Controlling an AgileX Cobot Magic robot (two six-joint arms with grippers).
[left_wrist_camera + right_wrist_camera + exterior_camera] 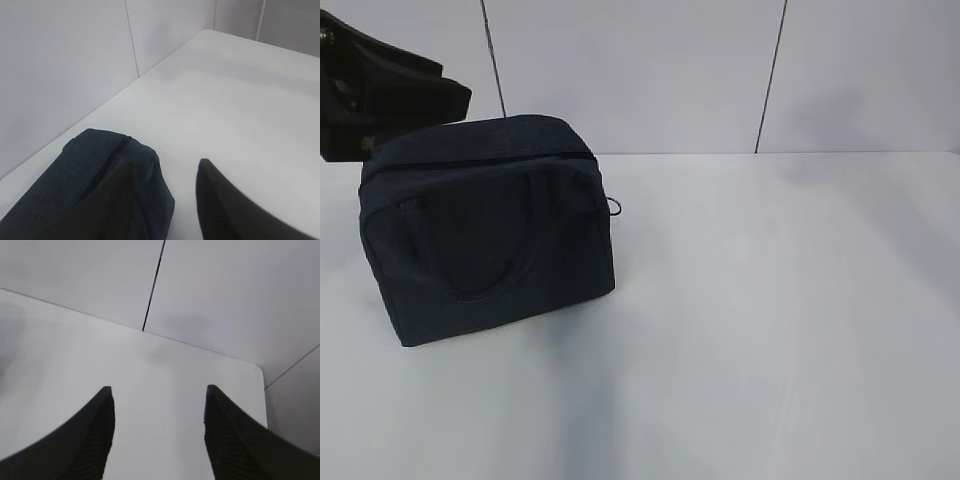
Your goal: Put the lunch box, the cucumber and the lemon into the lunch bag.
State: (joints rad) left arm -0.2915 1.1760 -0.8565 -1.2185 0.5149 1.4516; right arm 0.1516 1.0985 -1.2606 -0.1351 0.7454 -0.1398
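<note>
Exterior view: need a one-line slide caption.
Zipped navy lunch bag stands alone on the white table, handles toward the camera, with the left arm behind it at upper left.

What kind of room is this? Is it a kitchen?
Probably not a kitchen. It looks more like a robot test bench: a bare white table, plain pale wall panels with dark seams behind it, and a black robot arm next to a closed navy lunch bag.

place: lab test bench | evidence: bare white table (780, 330), panelled white walls (640, 70)
</note>
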